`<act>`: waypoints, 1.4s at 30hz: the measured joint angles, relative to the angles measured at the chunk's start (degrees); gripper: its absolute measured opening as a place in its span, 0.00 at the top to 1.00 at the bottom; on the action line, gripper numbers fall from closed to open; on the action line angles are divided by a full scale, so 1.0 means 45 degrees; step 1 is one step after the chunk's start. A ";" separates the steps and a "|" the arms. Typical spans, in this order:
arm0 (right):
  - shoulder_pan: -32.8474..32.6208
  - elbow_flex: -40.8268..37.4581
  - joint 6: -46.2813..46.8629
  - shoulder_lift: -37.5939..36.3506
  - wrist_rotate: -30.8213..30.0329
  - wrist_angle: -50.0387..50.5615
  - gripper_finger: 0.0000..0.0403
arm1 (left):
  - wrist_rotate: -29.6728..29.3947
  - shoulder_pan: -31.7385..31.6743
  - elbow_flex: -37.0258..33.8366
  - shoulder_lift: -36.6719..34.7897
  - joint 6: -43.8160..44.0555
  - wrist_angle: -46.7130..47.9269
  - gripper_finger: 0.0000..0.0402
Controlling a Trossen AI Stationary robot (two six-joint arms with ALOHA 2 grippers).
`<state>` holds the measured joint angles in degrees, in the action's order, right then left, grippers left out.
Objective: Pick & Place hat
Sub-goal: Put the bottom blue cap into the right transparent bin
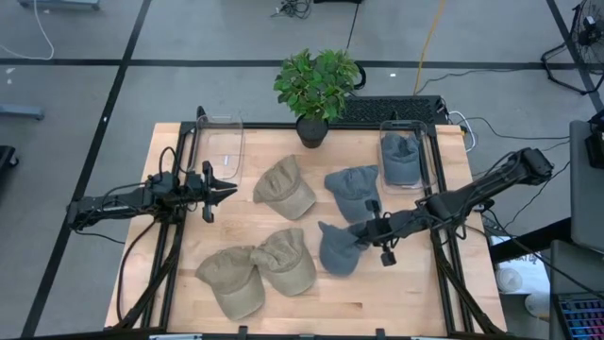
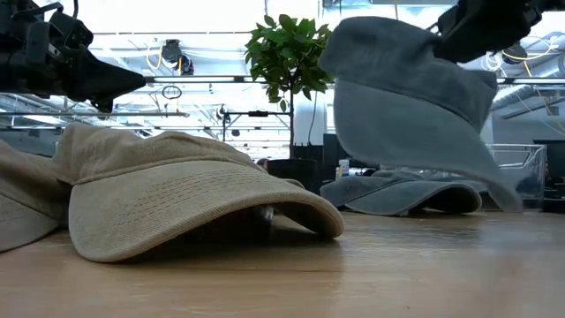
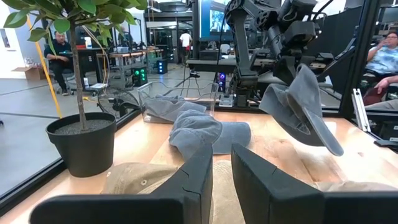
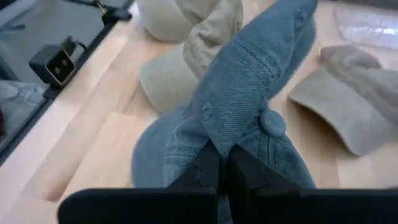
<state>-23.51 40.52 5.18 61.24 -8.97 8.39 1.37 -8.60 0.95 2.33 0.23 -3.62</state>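
A grey cap (image 1: 337, 249) hangs from my right gripper (image 1: 370, 229), which is shut on it over the table's right half. In the low view the cap (image 2: 406, 106) hangs in the air below the gripper. My left gripper (image 1: 225, 189) is open, in the air over the table's left half and touching nothing; its fingers (image 3: 199, 174) point toward a tan cap (image 1: 285, 187). Another grey cap (image 1: 354, 189) lies flat on its brim and rim on the table. Two tan caps (image 1: 231, 280) (image 1: 289, 261) lie side by side near the near edge. My right gripper pinches a raised fold of the grey cap's crown (image 4: 214, 134) between its two fingers, close to the top button (image 4: 272, 123). The fingers come in from the table's right side, slanting down. The cap is lifted clear and hangs with its brim (image 2: 494, 181) pointing down.
A clear bin (image 1: 401, 127) at the far right holds a grey cap (image 1: 400, 159). A second clear bin (image 1: 223, 142) stands at the far left. A potted plant (image 1: 316, 90) stands at the far edge between them. People sit in the room beyond the table.
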 joint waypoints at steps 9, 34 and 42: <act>0.0620 0.1371 0.0671 -0.0675 0.0025 0.2788 1.00 | 0.0000 0.0004 0.0000 0.0000 0.0000 0.0005 0.83; 0.1159 0.3493 0.2592 -0.1867 0.0003 0.9514 1.00 | 0.0000 0.0000 0.0000 0.0000 0.0000 0.0004 0.83; 0.1157 0.3893 0.3399 -0.1862 0.0006 1.1703 1.00 | 0.0000 0.0005 0.0000 0.0000 0.0000 0.0005 0.83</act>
<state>-18.31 58.04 20.48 52.86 -8.94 61.06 1.37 -8.58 0.95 2.33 0.23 -3.60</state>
